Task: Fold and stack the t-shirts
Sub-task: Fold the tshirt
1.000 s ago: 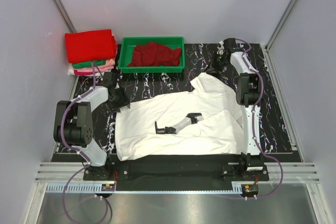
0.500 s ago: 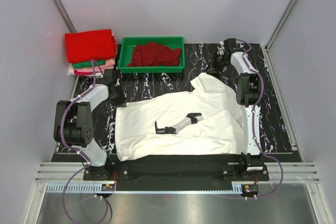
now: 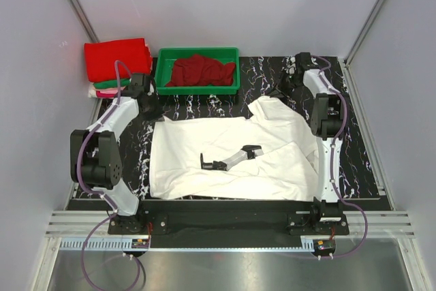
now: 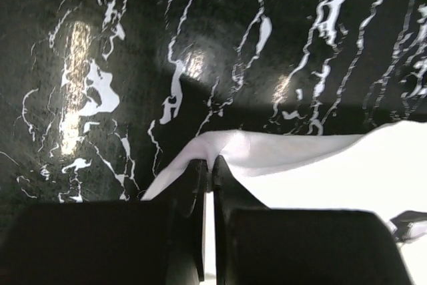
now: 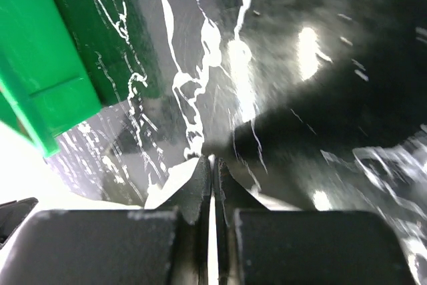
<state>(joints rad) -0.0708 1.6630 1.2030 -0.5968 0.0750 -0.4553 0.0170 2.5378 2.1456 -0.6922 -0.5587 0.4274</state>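
A white t-shirt [image 3: 259, 141] with a grey-black robot-arm print [image 3: 228, 160] lies spread on the dark marbled mat. My left gripper [image 3: 154, 114] is at the shirt's far left corner. In the left wrist view, that gripper [image 4: 210, 162] is shut on a raised fold of the white cloth [image 4: 320, 165]. My right gripper [image 3: 276, 93] is at the shirt's far right part. In the right wrist view, it [image 5: 213, 159] is shut with a strip of the white cloth [image 5: 167, 181] pinched in it. Folded t-shirts [image 3: 117, 59] are stacked at the back left, red on top, green and pink beneath.
A green plastic tray [image 3: 162, 80] holding crumpled dark red cloth [image 3: 201, 69] stands at the back centre; its corner [image 5: 40, 78] shows close to the right gripper. White walls enclose the mat on three sides.
My left gripper has shut on the shirt's left corner and moved toward the back, drawing that edge straighter. The right gripper has barely moved and keeps its hold.
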